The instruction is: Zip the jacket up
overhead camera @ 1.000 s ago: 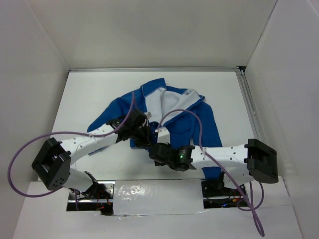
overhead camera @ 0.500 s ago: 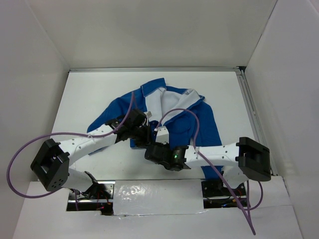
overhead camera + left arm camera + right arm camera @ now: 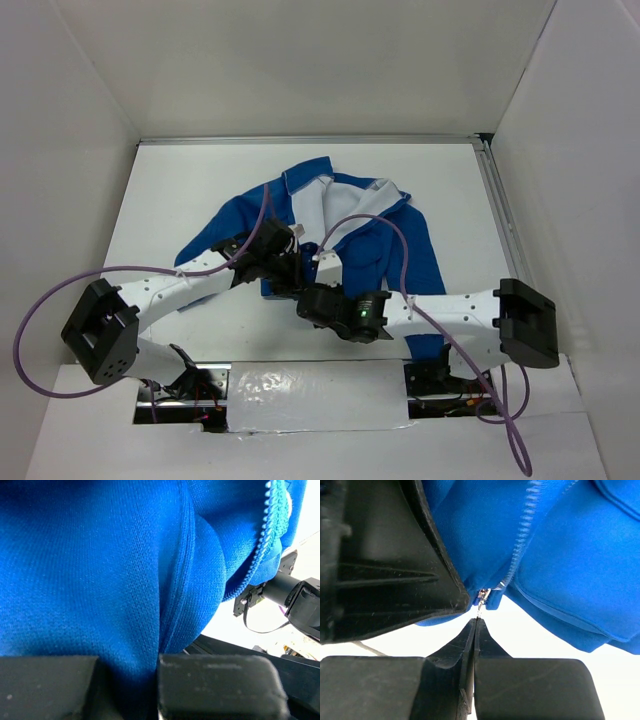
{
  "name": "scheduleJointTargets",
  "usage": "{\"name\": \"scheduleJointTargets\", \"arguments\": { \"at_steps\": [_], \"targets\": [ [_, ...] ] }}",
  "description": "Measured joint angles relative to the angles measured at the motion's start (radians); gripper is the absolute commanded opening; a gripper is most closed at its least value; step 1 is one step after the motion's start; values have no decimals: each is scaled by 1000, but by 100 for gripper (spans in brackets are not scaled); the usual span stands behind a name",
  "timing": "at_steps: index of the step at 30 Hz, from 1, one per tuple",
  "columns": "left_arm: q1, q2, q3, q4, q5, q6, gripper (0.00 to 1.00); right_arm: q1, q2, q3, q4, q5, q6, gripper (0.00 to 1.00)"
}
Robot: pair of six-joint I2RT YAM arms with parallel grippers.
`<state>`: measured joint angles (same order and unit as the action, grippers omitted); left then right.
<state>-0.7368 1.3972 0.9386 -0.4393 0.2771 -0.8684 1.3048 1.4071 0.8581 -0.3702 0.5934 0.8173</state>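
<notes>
The blue jacket (image 3: 350, 225) lies flat on the white table, collar far, its upper front open on white lining. My left gripper (image 3: 283, 265) is at the lower hem and is shut on a fold of blue fabric (image 3: 100, 555), which fills the left wrist view. Its fingers (image 3: 215, 680) pinch the cloth between them. My right gripper (image 3: 305, 298) is just below the hem. In the right wrist view its fingertips (image 3: 476, 622) are closed on the small metal zipper pull (image 3: 480, 602) at the bottom of the pale zipper (image 3: 522, 535).
White walls enclose the table (image 3: 160, 190) on the left, back and right. The left gripper's black finger (image 3: 380, 565) sits close beside the zipper pull. The right arm's body (image 3: 300, 600) shows beyond the hem. Purple cables (image 3: 40, 300) loop off both arms.
The right arm's elbow swung left and then back right. Both grippers stay at the jacket's lower hem, and the jacket has not visibly moved.
</notes>
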Motion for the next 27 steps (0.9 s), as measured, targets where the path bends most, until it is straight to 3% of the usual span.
{"name": "scheduleJointTargets", "arguments": {
  "at_steps": [11,19,26,27],
  "targets": [
    [0,0,0,-2,2,8,0,-13,-57,-13,-3,9,-53,0],
    [0,22,2,-5,2,30,0,-111,-41,-14,14,0,-159,0],
    [-2,64,17,-11,2,31,0,-108,-50,-99,109,-132,-262,38],
    [-2,64,17,-11,2,31,0,-108,-56,-122,121,-152,-274,40]
  ]
}}
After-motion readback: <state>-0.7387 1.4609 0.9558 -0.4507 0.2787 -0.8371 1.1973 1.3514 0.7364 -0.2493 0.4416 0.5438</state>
